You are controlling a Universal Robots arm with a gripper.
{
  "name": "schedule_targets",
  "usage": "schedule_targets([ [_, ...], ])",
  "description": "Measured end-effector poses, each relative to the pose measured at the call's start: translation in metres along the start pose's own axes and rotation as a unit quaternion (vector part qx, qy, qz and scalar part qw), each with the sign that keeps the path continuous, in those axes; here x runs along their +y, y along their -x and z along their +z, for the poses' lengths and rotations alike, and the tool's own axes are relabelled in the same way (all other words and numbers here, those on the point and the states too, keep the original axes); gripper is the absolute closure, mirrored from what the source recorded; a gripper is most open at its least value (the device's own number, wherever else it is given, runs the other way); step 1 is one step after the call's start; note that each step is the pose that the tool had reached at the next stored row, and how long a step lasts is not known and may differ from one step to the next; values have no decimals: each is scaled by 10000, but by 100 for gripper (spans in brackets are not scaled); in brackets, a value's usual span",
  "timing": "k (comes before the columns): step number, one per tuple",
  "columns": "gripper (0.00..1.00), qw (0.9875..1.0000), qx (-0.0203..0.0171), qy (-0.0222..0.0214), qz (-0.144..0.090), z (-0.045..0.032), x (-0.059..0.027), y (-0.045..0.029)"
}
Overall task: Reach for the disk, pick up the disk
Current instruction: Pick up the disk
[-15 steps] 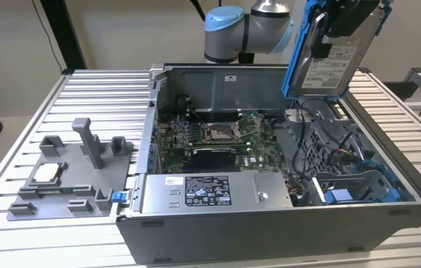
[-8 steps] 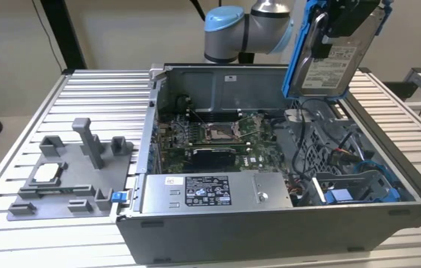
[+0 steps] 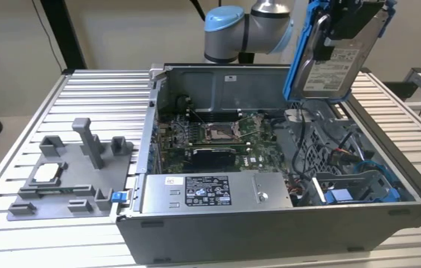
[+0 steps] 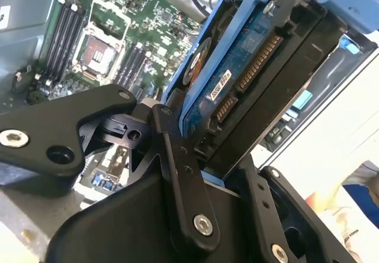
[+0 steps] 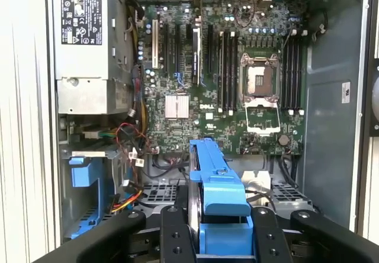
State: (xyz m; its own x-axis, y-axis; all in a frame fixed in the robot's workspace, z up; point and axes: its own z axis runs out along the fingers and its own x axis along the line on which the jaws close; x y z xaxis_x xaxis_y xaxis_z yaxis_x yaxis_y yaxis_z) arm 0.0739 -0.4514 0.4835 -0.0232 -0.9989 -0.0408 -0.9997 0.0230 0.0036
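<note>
The gripper (image 3: 350, 25) holds the disk (image 3: 335, 58) aloft above the open computer case (image 3: 270, 234), toward the exterior view's far right, fingers (image 4: 183, 174) clamped on its blue frame. Motherboard (image 5: 225, 85) lies below inside the case.

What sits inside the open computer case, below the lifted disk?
The gripper holds the disk above the open case. Inside: motherboard, power supply, cables. The disk hides part of the drive bay.
</note>
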Motion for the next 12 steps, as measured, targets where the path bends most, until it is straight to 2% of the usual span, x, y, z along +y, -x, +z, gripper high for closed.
schedule_targets([
  [12, 100, 10000, 0, 0, 0, -3, -4, -197],
])
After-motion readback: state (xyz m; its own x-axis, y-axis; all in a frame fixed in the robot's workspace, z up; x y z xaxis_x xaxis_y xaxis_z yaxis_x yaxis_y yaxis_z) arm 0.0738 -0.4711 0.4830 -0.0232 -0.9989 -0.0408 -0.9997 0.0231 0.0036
